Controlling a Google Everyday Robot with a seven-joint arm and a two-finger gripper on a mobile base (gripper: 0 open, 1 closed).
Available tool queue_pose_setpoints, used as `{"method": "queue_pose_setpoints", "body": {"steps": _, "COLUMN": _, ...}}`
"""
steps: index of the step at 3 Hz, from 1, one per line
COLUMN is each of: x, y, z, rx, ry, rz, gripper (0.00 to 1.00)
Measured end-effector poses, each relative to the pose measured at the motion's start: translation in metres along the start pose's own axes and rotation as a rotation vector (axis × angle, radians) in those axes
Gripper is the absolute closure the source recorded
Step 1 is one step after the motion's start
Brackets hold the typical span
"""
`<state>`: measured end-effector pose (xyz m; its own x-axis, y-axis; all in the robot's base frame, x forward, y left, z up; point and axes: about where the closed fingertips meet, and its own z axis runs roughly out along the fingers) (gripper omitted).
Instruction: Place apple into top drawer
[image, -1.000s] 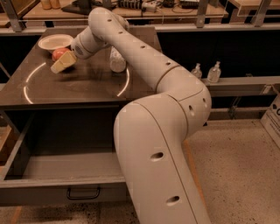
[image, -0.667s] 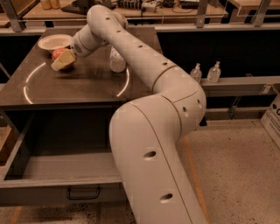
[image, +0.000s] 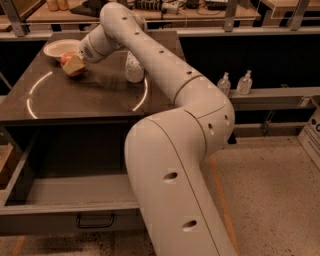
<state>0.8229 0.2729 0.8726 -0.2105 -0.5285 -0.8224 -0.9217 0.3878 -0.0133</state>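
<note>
The red apple (image: 68, 60) sits on the dark countertop (image: 90, 95) at its far left, just in front of a white bowl (image: 59, 48). My gripper (image: 74, 65) reaches across the counter from the right and is closing around the apple, with a pale finger (image: 76, 63) over its front. The apple looks to be resting on or just above the surface. The top drawer (image: 45, 221) is pulled open below the counter, and its dark bail handle (image: 95, 220) shows on the front panel. The inside of the drawer shows nothing in it.
A white cylindrical bottle (image: 134, 67) stands on the counter under my forearm. My large white arm (image: 175, 165) covers the right side of the drawer. Two small bottles (image: 235, 82) stand on a ledge to the right. Speckled floor lies at the right.
My arm has shifted slightly to the left. The gripper and the apple stay at nearly the same spot by the bowl.
</note>
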Motion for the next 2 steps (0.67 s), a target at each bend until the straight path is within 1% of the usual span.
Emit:
{"method": "queue_pose_setpoints", "body": {"steps": 1, "x": -0.017, "y": 0.006, "z": -0.036, "rx": -0.007, "ry": -0.053, "rz": 0.012, "gripper": 0.85}}
{"method": "queue_pose_setpoints", "body": {"steps": 2, "x": -0.028, "y": 0.025, "z": -0.094, "rx": -0.031, "ry": -0.075, "rz": 0.036, "gripper": 1.00}}
